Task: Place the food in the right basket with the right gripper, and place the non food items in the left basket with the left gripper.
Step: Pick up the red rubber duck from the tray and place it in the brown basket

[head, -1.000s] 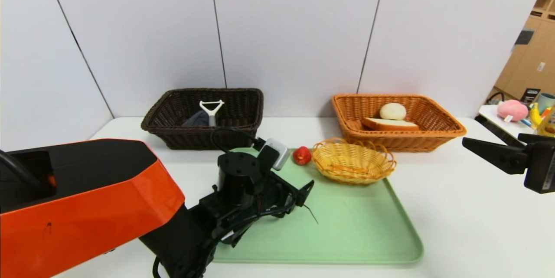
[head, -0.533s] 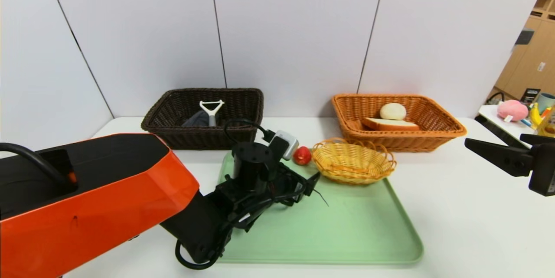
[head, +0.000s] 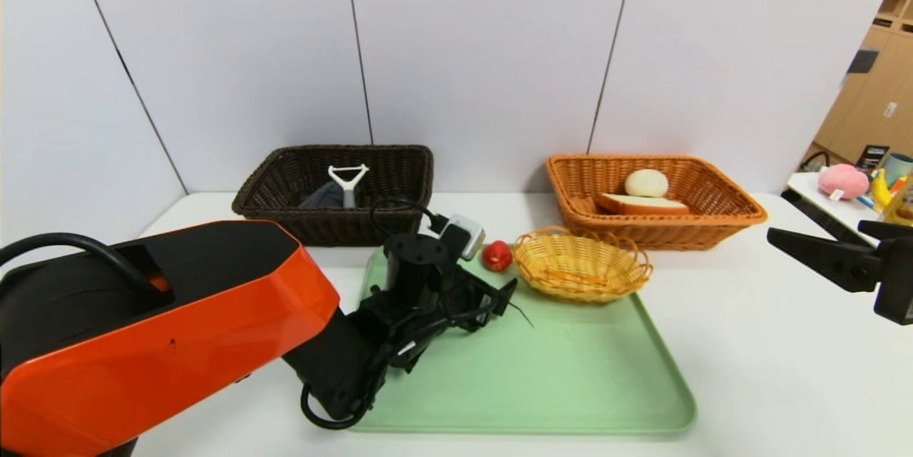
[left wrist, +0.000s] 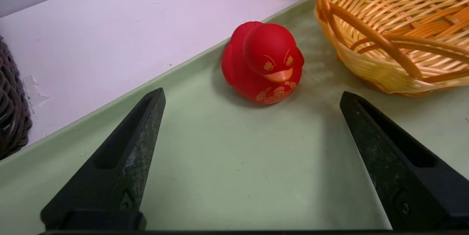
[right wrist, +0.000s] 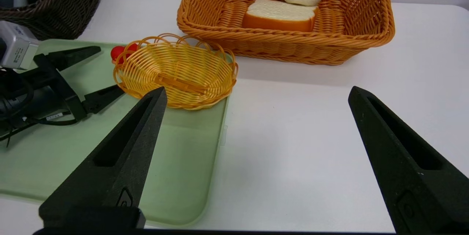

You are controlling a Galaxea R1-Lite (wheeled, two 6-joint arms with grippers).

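Red rubber duck (left wrist: 263, 63) sits at the green tray's (head: 570, 386) twelve o'clock edge, beside the yellow basket (head: 581, 264). Your left gripper (left wrist: 253, 125) faces it, jaws spread. It looks light and squashy; pinch its round body gently. Right gripper (right wrist: 256, 125) idles, jaws spread.

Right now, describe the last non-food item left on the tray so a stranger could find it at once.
Start at the green tray and go to its far edge, beside the small yellow wicker basket. There sits a red rubber duck, just ahead of the open left gripper: the only red thing there, with an orange beak.
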